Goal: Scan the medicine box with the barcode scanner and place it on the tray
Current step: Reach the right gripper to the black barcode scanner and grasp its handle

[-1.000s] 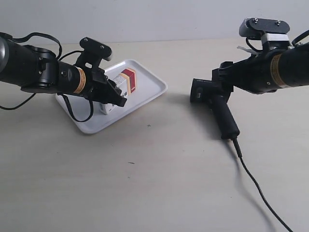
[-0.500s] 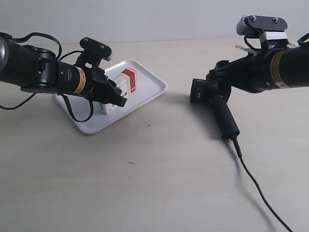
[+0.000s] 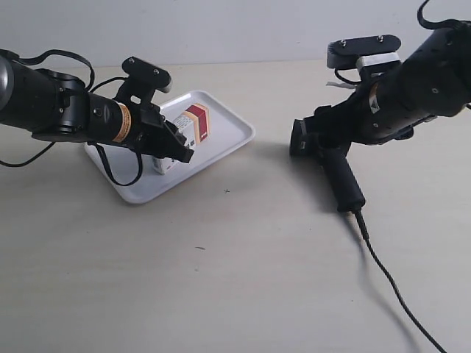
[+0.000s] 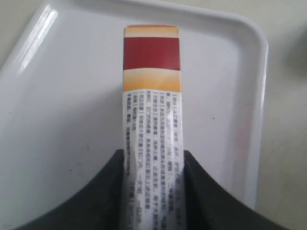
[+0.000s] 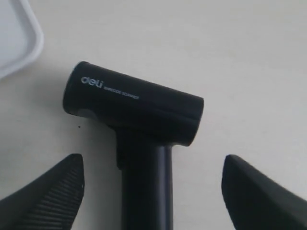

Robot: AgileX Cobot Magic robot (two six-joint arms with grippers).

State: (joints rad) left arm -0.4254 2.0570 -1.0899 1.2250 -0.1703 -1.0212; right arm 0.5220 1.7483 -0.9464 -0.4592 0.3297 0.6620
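Left hand (image 4: 152,191) is clenching the medicine box (image 4: 151,115) over the tray (image 4: 240,72), apparently to pick it up for scanning. Right hand (image 5: 151,191), fingers spread wide, is straddling the barcode scanner (image 5: 134,103) lying on the worktop (image 5: 240,48).

The medicine box (image 3: 190,129) stands on the tray (image 3: 228,137). The barcode scanner (image 3: 329,166) lies on the table (image 3: 221,265), well apart from the tray, at the exterior view's right.

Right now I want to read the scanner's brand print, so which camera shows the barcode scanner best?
The right wrist view: the barcode scanner fills the frame from above, its white print legible, lying between the open right gripper fingers. The exterior view shows it small, head partly hidden by the arm. The left wrist view doesn't show it.
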